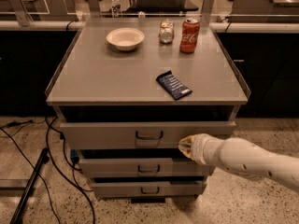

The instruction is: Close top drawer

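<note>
A grey metal cabinet stands on a speckled floor, seen from the front and above. The top drawer [103, 134] sits just under the cabinet top [93, 85], pulled out a little, with a dark gap showing above its front panel.

The gripper [186, 146], at the end of a white arm coming in from the lower right, rests against that panel, right of the small dark handle [149, 135]. It is closed.

The drawer looks stiff and rigid, probably sliding on runners, so a flat push on the front should do. A push nearer the handle would likely run straighter than one off-centre.

The drawer's inside is hidden in shadow – its contents, and so its weight, are unknown. The arm's far end is cut off at the frame edge.
</note>
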You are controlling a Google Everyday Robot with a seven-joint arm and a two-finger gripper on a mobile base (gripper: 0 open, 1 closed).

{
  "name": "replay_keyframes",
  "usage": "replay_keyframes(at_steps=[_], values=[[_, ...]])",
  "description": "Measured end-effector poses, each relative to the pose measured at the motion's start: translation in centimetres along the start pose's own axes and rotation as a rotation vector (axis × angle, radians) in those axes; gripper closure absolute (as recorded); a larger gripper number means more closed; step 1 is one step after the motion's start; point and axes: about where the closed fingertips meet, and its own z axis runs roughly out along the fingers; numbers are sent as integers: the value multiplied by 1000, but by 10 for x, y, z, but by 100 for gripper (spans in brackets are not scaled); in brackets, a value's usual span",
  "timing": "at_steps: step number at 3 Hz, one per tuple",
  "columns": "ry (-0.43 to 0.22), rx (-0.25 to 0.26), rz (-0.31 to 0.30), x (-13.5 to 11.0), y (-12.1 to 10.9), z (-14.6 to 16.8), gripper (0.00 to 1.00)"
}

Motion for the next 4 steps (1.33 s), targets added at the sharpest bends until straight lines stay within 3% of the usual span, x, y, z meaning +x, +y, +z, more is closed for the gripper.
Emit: replay_keyframes(at_steps=[1,2,4], values=[[1,-1,-2,0,1,-1,100],[5,-53,23,-2,6,-16,100],[-28,-264,249,-2,41,-107,100]])
